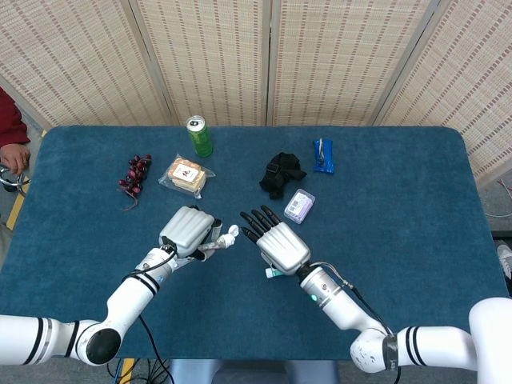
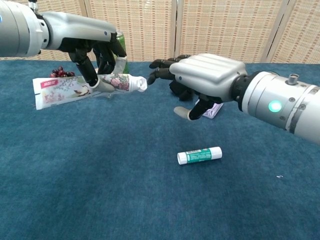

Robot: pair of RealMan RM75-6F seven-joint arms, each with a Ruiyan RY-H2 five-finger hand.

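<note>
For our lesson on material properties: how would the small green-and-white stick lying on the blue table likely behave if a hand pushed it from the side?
The green-and-white stick looks cylindrical and lies on its side, so it would probably roll. It seems rigid and small, likely light. The blue table looks carpet-like, which may slow rolling.

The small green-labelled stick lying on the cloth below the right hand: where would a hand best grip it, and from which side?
Probably from above, across the middle of the green-labelled stick: it lies flat with bare table on both long sides.
</note>
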